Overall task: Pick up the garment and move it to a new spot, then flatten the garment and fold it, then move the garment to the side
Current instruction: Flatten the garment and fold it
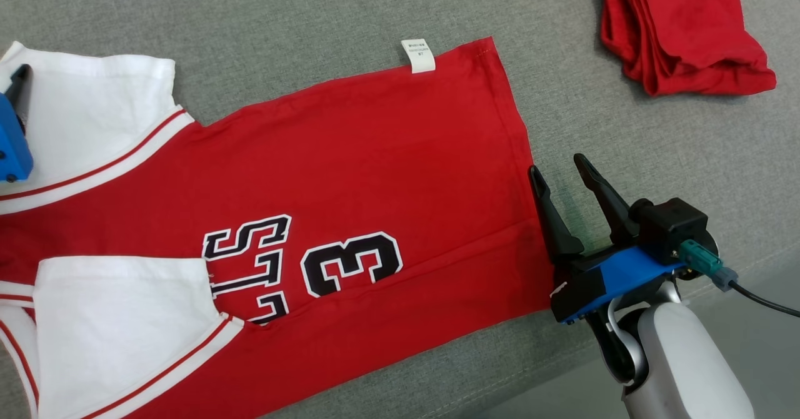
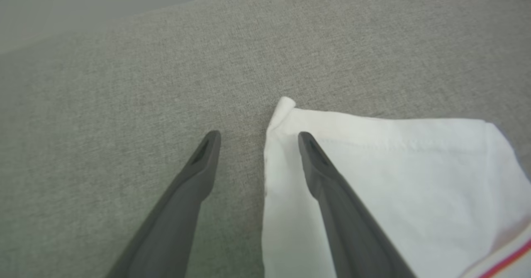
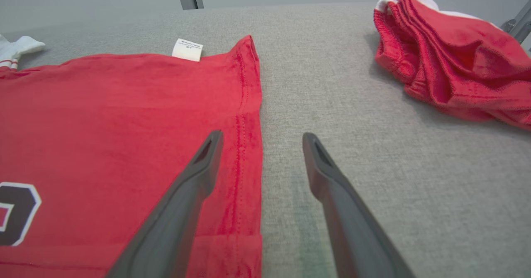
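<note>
Red knit cloth with white sleeves: a sports jersey [image 1: 375, 156] is lying spread across the middle of the desk [image 1: 312, 6], its bottom hem [image 3: 244, 103] pointing toward the right edge and its shoulders running off toward the left. The desk is wearing a grey woven cover with a coarse, grippy-looking texture. Black-and-white numerals [image 1: 350, 262] are showing on the chest, and a small white care label [image 1: 418, 55] is sticking out along the far side seam. The near sleeve [image 1: 119, 319] is lying folded in over the body; the far sleeve [image 2: 394, 166] is spreading out flat.

The right tool [image 1: 556, 164] is standing with its fingers apart, straddling the hem, one finger over red cloth and one over the cover. The left tool [image 2: 259, 135] is likewise gaping, straddling the far sleeve's outer edge. Neither is gripping anything.

This jersey is looking light, limp and thin, likely sagging and creasing wherever it is unsupported. Pinching the doubled, stitched hem and the sleeve cuff seems wisest, since those edges are thicker.

A second red garment [image 1: 681, 25] is sitting folded near the far right corner.
</note>
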### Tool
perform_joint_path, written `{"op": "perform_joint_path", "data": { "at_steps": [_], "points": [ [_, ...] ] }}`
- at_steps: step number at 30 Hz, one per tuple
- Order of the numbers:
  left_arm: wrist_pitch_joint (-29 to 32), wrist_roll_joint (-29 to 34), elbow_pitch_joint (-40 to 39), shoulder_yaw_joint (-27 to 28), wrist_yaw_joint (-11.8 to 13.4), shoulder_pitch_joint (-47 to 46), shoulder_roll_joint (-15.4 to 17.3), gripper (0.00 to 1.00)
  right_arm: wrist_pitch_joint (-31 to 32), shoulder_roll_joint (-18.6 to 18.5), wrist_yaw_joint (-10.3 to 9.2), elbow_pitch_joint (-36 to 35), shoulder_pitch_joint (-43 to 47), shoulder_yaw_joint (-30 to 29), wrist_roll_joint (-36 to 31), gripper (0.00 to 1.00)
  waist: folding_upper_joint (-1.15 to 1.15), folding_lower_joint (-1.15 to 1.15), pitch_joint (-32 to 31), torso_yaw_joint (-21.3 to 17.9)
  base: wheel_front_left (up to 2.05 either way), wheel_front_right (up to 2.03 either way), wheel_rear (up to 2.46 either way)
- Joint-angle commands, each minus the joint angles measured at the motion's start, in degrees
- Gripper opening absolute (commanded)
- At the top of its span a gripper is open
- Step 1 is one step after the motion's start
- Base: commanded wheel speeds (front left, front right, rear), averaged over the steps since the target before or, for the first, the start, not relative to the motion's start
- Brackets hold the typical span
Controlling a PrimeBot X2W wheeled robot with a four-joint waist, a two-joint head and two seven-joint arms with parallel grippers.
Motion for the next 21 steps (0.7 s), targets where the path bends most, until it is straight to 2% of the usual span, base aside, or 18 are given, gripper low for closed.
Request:
{"op": "perform_joint_path", "data": {
  "at_steps": [1,5,8,10,12,13,14,15,21],
  "points": [
    [0.2,-0.2,0.2,-0.4,-0.1,-0.7,-0.2,1.0,-0.3,-0.1,0.01,0.1,-1.0,0.0,0.1,1.0,-0.02,0.0,-0.1,-0.1,0.0,0.0,0.0],
    [1.2,-0.5,0.2,-1.4,-0.9,-0.7,0.1,1.0,-0.7,-0.1,0.01,0.5,-1.5,0.2,-0.4,1.0,-0.02,0.0,-0.3,-0.4,0.0,0.0,0.0],
    [1.7,-0.3,0.6,-2.0,-0.7,-0.6,0.2,0.71,-0.8,-0.1,0.01,0.4,-2.4,0.8,-0.9,1.0,-0.02,0.0,-0.1,-0.7,0.0,0.0,0.0],
    [1.8,-0.3,0.8,-2.2,-0.6,-0.9,0.2,0.45,-0.8,-0.1,0.01,0.3,-2.9,1.2,-0.7,1.0,-0.02,0.0,0.2,-0.9,0.0,0.0,0.0],
    [1.4,-0.4,0.9,-2.2,-0.6,-1.2,-0.2,0.27,-0.9,-0.1,0.01,0.3,-3.6,1.7,-0.5,1.0,-0.02,0.0,0.5,-1.0,0.0,0.0,0.0],
    [1.0,-0.6,0.9,-2.2,-0.6,-1.3,-0.5,0.11,-0.8,-0.1,0.01,0.4,-3.9,1.9,-0.4,1.0,-0.02,0.0,0.5,-1.0,0.0,0.0,0.0],
    [0.6,-0.8,0.8,-2.1,-0.6,-1.4,-0.8,0.02,-0.8,-0.1,0.01,0.6,-4.2,2.1,-0.3,1.0,-0.02,0.0,0.5,-0.9,0.0,0.0,0.0],
    [0.0,-0.9,0.8,-2.0,-0.6,-1.5,-1.1,0.0,-0.6,-0.1,0.01,0.8,-4.7,2.2,-0.5,1.0,-0.02,0.0,0.5,-0.8,0.0,0.0,0.0],
    [-3.8,-1.4,0.3,-2.4,-0.9,-2.0,-3.1,0.0,1.7,-1.1,0.01,5.0,-10.6,1.5,-5.1,1.0,-0.02,0.0,-1.1,1.2,0.0,0.0,0.0]
  ]
}}
